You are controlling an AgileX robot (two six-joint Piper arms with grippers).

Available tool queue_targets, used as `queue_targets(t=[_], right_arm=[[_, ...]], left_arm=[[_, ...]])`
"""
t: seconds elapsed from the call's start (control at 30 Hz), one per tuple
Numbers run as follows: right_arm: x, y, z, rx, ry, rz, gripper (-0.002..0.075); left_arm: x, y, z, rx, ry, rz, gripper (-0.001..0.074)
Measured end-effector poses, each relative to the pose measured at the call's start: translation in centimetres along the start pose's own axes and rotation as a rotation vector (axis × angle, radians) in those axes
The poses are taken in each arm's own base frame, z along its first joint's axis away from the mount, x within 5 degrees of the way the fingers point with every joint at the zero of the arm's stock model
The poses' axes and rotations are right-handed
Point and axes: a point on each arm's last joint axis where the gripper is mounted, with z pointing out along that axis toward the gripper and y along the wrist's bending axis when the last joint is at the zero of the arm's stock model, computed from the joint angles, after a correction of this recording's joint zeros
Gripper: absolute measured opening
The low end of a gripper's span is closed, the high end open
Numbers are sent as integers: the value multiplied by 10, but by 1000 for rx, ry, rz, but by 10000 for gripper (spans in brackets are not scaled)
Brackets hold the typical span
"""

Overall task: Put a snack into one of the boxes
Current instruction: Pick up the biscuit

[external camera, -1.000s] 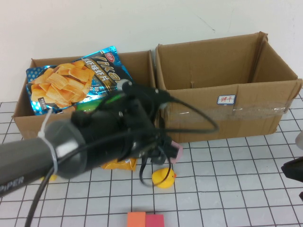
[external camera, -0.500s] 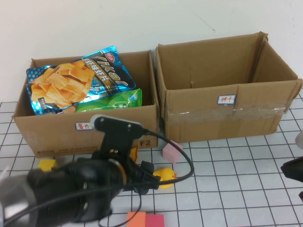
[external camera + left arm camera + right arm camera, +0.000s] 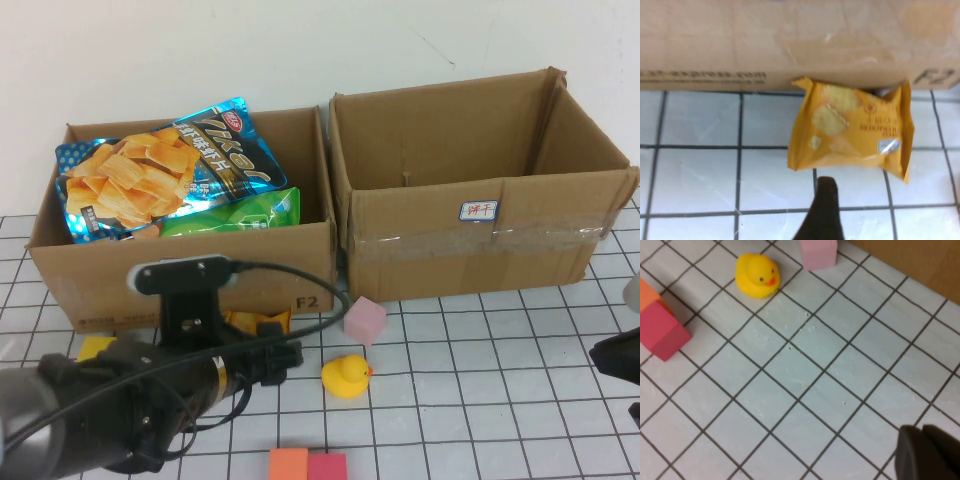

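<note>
With jaws apart and empty, the left gripper [image 3: 822,210] hovers just short of the yellow snack packet [image 3: 854,127] lying against the left box [image 3: 120,280], nothing grasped yet, while the closed right gripper [image 3: 925,452] idles far right of it.

We looked down from high behind the arms; both wrist cameras faced the desk [image 3: 480,380] closely, the right sharing the duck [image 3: 346,376].

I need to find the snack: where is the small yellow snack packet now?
The small yellow snack packet lies on the gridded table against the front wall of the left cardboard box, just ahead of the left gripper.
</note>
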Motion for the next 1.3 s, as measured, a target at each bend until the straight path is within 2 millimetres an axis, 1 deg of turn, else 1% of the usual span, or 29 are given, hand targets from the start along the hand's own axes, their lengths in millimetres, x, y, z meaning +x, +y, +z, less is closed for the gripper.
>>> queue_targets(t=[0.27,0.4,0.67,0.8,1.1,1.2,1.3], right_arm=[[-1,0,0,-4,-7,-1,-1],[-1,0,0,-4,-6,-1,-1],[-1,0,0,-3,-8,-7,-1],[-1,0,0,-3,-8,-8,-1],[-1,0,0,-3,-8,-9,-1],[-1,0,0,-3,-8,-8,-1],[-1,0,0,-3,-8,-8,-1]], left_arm=[[8,5,18,-17,27,171,565],[7,2,27,-24,31,220,565],[4,-4,45,-37,33,231,565],[7,-5,52,-44,46,235,565],[12,-3,59,-60,61,230,564],[13,-3,61,-64,66,232,530],[16,-2,63,-69,76,235,454]])
